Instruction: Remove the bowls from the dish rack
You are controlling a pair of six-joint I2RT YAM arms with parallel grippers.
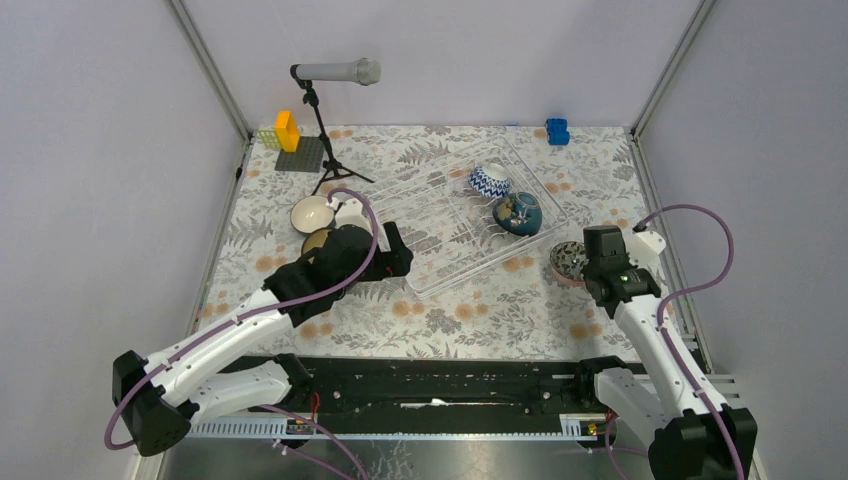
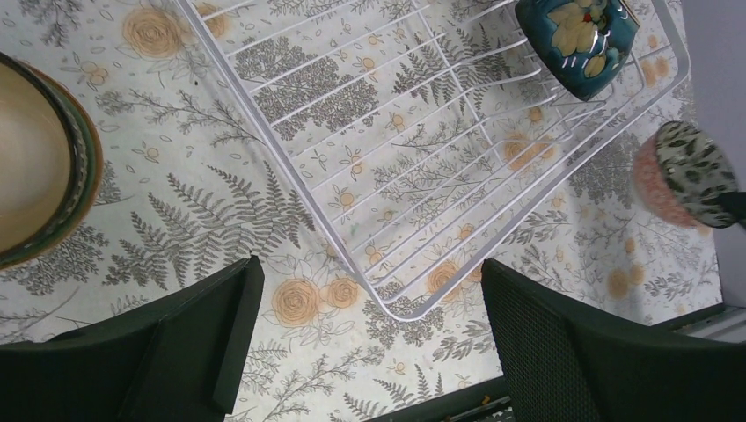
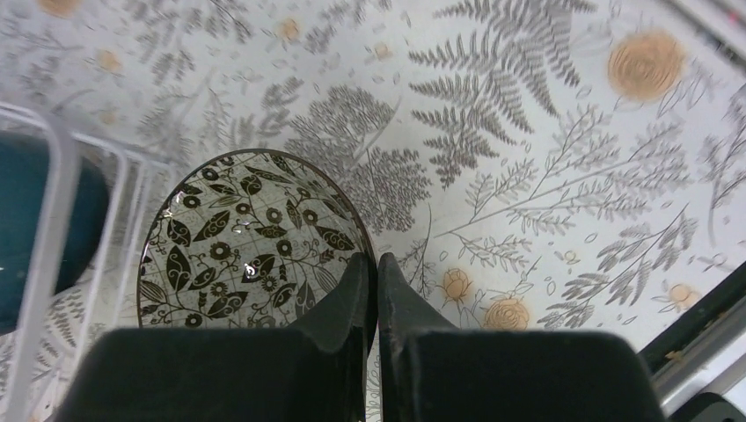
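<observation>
From above: the white wire dish rack [image 1: 455, 225] sits on the floral worktop [image 1: 450, 315], middle to far right, skewed to the edges. Two bowls are in it at its far-right end: a blue-white zigzag bowl [image 1: 489, 181] tipped on its side, and just nearer, a dark teal bowl [image 1: 517, 213] with gold flowers. Near the left edge, outside the rack, stand a white-lined bowl [image 1: 312, 213] and a tan-lined bowl [image 1: 318, 242], partly under the left arm. The left claw [image 1: 400, 262] hangs by the rack's near-left side. Near the right edge, the pink bowl [image 1: 566, 260] is at the right claw [image 1: 583, 265].

Left wrist view: the left claw [image 2: 369, 347] is spread wide with nothing in it, above the rack's [image 2: 387, 303] near corner. The dark teal bowl [image 2: 576, 40] sits inside the rack, the pink bowl [image 2: 682, 176] outside it, and the tan-lined bowl [image 2: 40, 167] is at the left.

Right wrist view: the right claw [image 3: 376, 277] pinches the rim of the pink bowl [image 3: 251, 237], black leaves inside. The bowl is upright just beside the rack's [image 3: 44, 237] wire.
</observation>
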